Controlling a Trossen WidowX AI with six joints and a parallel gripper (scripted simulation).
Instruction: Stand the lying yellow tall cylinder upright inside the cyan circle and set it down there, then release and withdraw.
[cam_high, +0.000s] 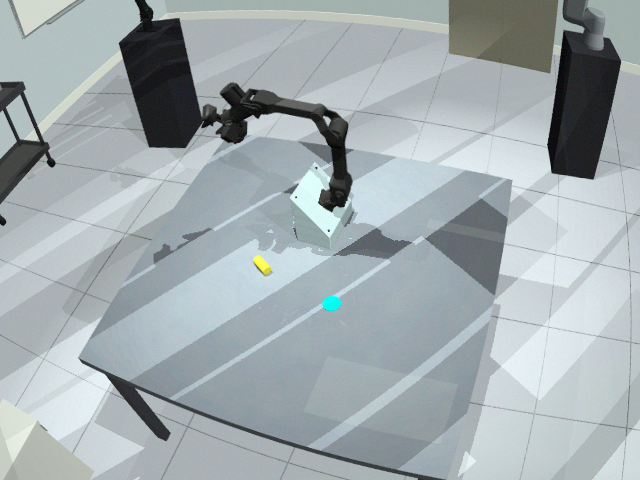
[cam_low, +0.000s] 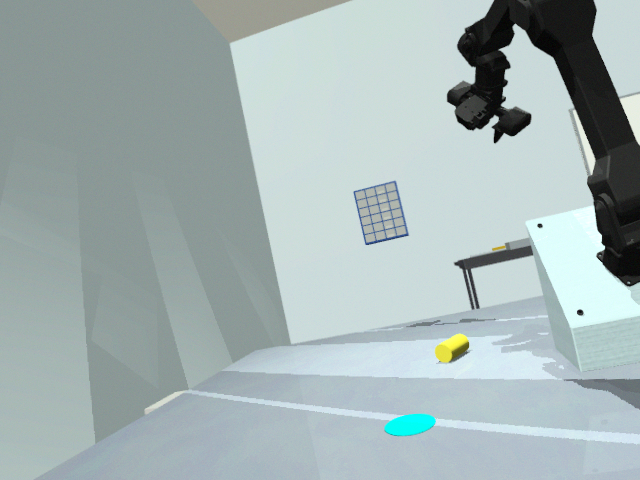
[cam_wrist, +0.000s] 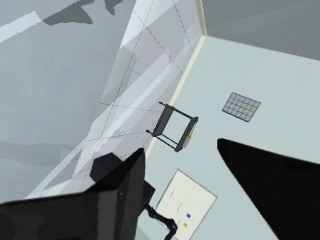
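Note:
The yellow cylinder (cam_high: 262, 265) (cam_low: 452, 348) lies on its side on the grey table (cam_high: 206, 330) (cam_low: 330, 449), between the pale mount block and the table's left part in the top view. The cyan circle (cam_high: 331, 303) (cam_low: 409, 424) is flat on the table, to the right of the cylinder and nearer the front edge in the top view, with nothing on it. My gripper (cam_high: 212, 129) (cam_low: 480, 125) (cam_wrist: 180, 148) is open and empty, raised high above the far left side of the table, well away from the cylinder. Neither the cylinder nor the circle shows in the wrist view.
The pale mount block (cam_high: 312, 222) (cam_low: 558, 279) carries the arm's base behind the cylinder and circle. Two black pedestals (cam_high: 160, 87) (cam_high: 584, 108) stand on the floor beyond the table. A dark cart (cam_high: 20, 160) stands at the left in the top view.

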